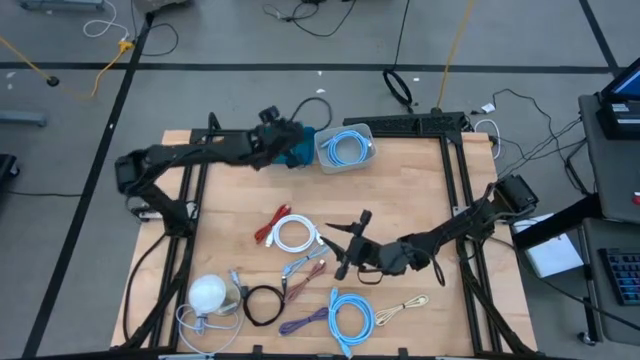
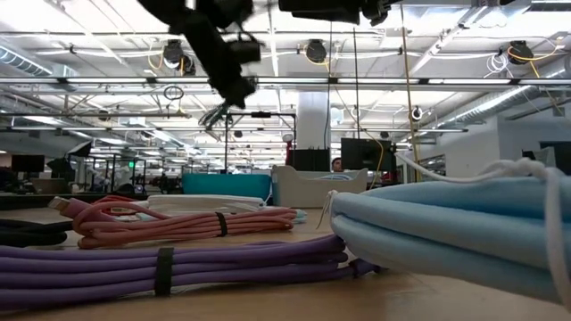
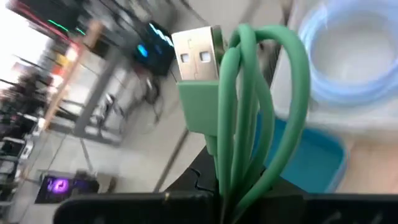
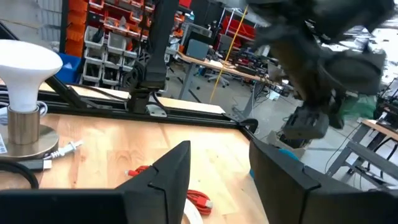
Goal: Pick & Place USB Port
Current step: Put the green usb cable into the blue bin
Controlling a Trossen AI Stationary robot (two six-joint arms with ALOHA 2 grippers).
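A green USB cable (image 3: 249, 106), folded into a bundle with its metal plug (image 3: 198, 56) showing, sits in my shut left gripper (image 3: 230, 193). In the high view that gripper (image 1: 283, 135) hangs at the table's far side, beside a teal bin (image 1: 303, 152) and a white bin (image 1: 345, 148) holding a coiled blue cable. My right gripper (image 1: 348, 240) stands open above the table's middle, close to the white coil (image 1: 293, 235). Its two fingers (image 4: 168, 174) hold nothing. My left gripper pinches the green cable's folded bundle at its lower end (image 3: 233, 177), several strands between the two fingers. The loops and the plug stick out beyond the fingertips. The bundle is lifted clear of the table, over the teal bin's edge (image 3: 311, 155).
Bundled cables lie on the near half: red (image 1: 270, 225), pink (image 1: 305, 270), black (image 1: 262, 303), purple (image 1: 300, 322), blue (image 1: 350, 312), beige (image 1: 400, 310). A white lamp (image 1: 208, 293) stands near left. In the low view, purple (image 2: 169, 263) and blue (image 2: 446, 232) bundles lie close up.
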